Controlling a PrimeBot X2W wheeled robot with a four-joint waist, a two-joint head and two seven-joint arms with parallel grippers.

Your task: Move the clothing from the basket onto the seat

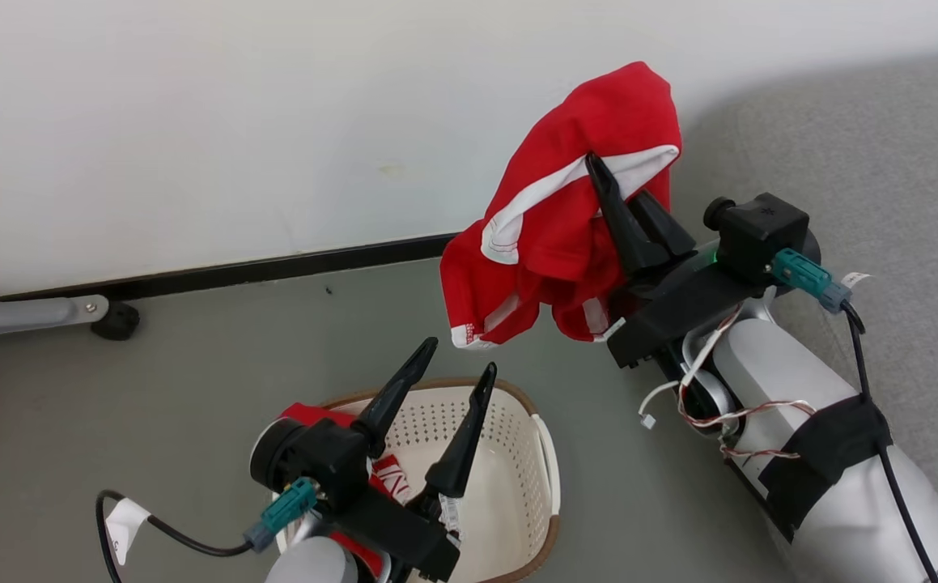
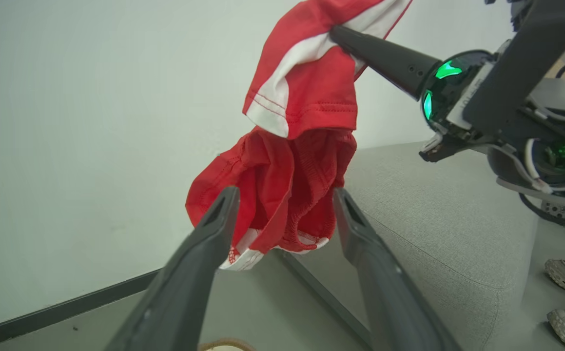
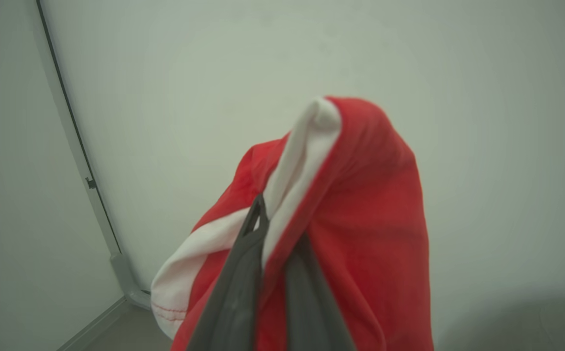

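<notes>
Carry step: right hand (image 1: 616, 176) clenched on the clothing (image 1: 566, 219), which hangs in the air between basket (image 1: 547, 453) and seat (image 1: 881, 162); left hand (image 1: 462, 354) spread wide, empty, over basket; next, likely: swing right over the seat, then release.

Left end effector (image 1: 461, 355) wide, right one (image 1: 613, 182) closed

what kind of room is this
Probably a home-style indoor room, perhaps a test space: a light-grey upholstered seat by a bare white wall with a dark skirting strip, and a perforated laundry basket sits on the smooth grey floor.
</notes>
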